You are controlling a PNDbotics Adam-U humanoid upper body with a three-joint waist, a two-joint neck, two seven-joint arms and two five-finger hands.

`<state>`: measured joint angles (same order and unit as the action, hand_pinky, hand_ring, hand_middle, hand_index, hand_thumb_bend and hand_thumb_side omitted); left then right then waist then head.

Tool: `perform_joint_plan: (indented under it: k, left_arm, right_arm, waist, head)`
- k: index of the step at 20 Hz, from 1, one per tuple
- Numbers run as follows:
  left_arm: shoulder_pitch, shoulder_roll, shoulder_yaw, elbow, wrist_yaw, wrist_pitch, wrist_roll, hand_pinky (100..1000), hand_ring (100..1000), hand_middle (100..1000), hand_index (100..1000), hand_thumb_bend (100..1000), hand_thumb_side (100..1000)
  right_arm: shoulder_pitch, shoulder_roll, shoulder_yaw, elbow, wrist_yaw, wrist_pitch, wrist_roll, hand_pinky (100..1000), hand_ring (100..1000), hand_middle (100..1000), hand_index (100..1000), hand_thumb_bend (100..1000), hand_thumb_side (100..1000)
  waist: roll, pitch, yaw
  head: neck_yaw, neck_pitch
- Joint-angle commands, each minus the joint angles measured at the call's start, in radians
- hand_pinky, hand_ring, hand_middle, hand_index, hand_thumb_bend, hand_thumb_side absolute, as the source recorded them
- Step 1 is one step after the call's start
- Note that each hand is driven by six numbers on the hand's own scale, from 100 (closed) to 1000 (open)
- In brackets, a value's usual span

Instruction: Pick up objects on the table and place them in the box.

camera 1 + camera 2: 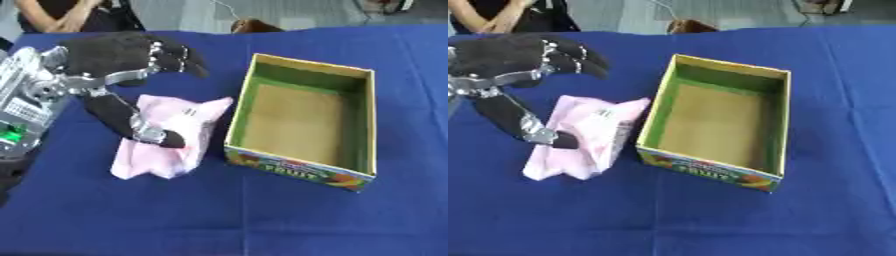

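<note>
Spreading relaxed over one pink packet (171, 140), left hand (114, 62) beside one box (363, 125).

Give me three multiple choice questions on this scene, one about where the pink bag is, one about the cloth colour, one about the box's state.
1. Where does the pink bag lie?
A. inside the box
B. on the table left of the box
C. behind the box

2. What colour is the tablecloth?
A. blue
B. red
C. white

3. What state is the box in?
A. closed
B. open and holding nothing
C. tipped on its side

Answers: 1 B, the bag sits on the cloth beside the box, under the left hand. 2 A, blue all over. 3 B, its brown floor shows bare.
</note>
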<state>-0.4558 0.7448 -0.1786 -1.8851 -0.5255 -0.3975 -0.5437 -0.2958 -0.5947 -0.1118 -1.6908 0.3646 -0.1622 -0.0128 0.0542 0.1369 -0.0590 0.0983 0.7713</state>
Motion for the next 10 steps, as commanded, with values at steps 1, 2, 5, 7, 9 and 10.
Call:
perform_joint_plan:
  k: [1,2,5,7,9,10]
  left_arm:
    - [-0.023,0.027,0.003,0.004,0.010,0.011,-0.003,818,884,867,907,611,935]
    - [-0.027,0.024,0.000,0.011,0.009,0.017,-0.003,817,884,867,907,611,936]
    - [-0.036,0.005,-0.007,0.043,-0.006,0.041,-0.006,810,881,871,910,601,957]
    - [-0.040,-0.013,-0.009,0.067,-0.020,0.056,-0.007,808,880,871,910,594,961]
    - [-0.043,-0.026,-0.009,0.084,-0.031,0.065,-0.005,810,880,870,910,592,964]
    - [-0.044,-0.031,-0.010,0.091,-0.037,0.067,-0.004,810,880,870,910,592,964]
  right_arm:
    - [-0.009,-0.022,-0.007,-0.017,0.001,0.001,0.001,742,707,790,930,117,752]
    - [-0.009,-0.022,-0.007,-0.017,0.001,0.001,0.001,742,707,790,930,117,752]
    - [-0.008,-0.022,-0.007,-0.017,0.001,0.001,0.001,742,707,790,930,115,752]
    - [-0.007,-0.021,-0.007,-0.016,0.001,0.001,0.001,742,706,790,930,115,752]
    - [-0.007,-0.021,-0.008,-0.016,0.001,0.001,0.001,742,706,790,930,115,752]
    - [-0.007,-0.021,-0.008,-0.016,0.001,0.001,0.001,742,706,790,930,115,752]
  waist:
    - [-0.002,-0.015,0.000]
    - [-0.002,-0.015,0.000]
    - [-0.003,-0.016,0.000]
    - [-0.004,-0.015,0.000]
    - [-0.004,-0.015,0.000]
    - [-0.004,-0.014,0.000]
  head:
    - [-0.003,-0.001]
    - [-0.002,-0.001]
    - [-0.001,-0.001]
    - [-0.001,-0.001]
    - [0.000,-0.001]
    - [-0.001,-0.001]
